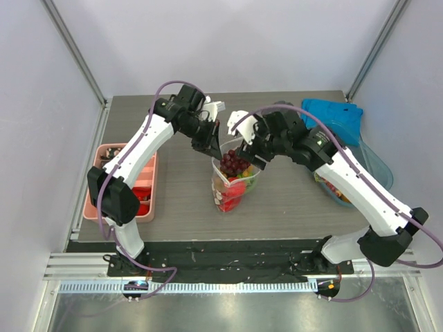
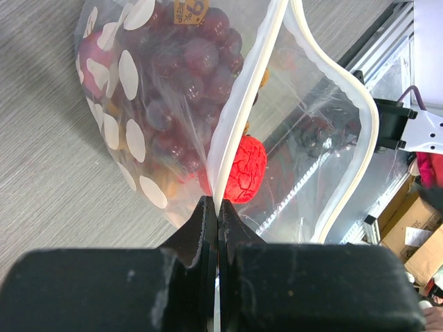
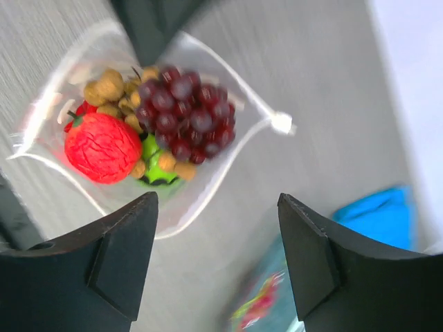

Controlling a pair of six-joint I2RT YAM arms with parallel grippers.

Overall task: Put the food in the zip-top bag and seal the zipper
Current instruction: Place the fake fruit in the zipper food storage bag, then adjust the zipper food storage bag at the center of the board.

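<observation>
The clear dotted zip-top bag (image 1: 232,181) stands open at the table's middle. Inside it are a dark purple grape bunch (image 1: 234,163), a red fruit (image 3: 102,146), a green piece (image 3: 154,160) and tan pieces. My left gripper (image 1: 214,149) is shut on the bag's whitish zipper (image 2: 243,97) at one rim, its fingers (image 2: 201,228) pinching the strip, and holds the mouth up. The far rim (image 2: 360,124) hangs loose. My right gripper (image 1: 248,153) is open and empty just above the bag's mouth, its fingers (image 3: 121,256) spread wide over the bag's right edge.
A pink compartment tray (image 1: 124,181) with a few pieces lies at the left. A clear blue-tinted tub (image 1: 360,166) holding colourful food sits at the right, with a blue cloth (image 1: 332,117) behind it. The table's front edge and rail run along the bottom.
</observation>
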